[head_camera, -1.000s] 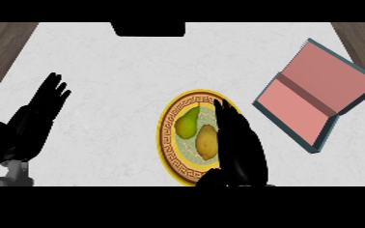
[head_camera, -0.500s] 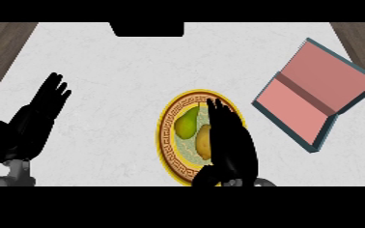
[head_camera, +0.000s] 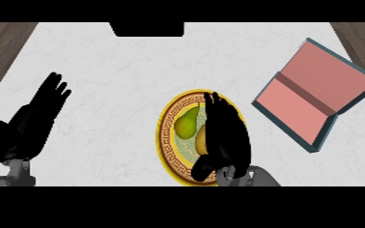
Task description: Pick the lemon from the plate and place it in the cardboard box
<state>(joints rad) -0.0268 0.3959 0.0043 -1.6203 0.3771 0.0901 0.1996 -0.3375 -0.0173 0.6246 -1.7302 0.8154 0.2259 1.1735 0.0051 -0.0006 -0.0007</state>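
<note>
A round yellow plate point(head_camera: 168, 130) with a patterned rim lies on the counter near the front. On it sit a green pear-like fruit point(head_camera: 187, 123) and a yellow lemon point(head_camera: 201, 140), the lemon mostly hidden. My right hand point(head_camera: 227, 133) lies over the plate with straight fingers pointing away, covering the lemon's right part. The open box point(head_camera: 314, 94), pink inside with a dark teal rim, rests at the right. At the left edge my left hand point(head_camera: 35, 118) is open, fingers up.
A dark rectangular object point(head_camera: 146, 29) sits at the counter's far edge. Brown floor shows past the counter's corners at top left and top right. The counter top is light marble.
My right hand has slid leftward over the plate and now covers more of the lemon. The left hand has stayed still.
</note>
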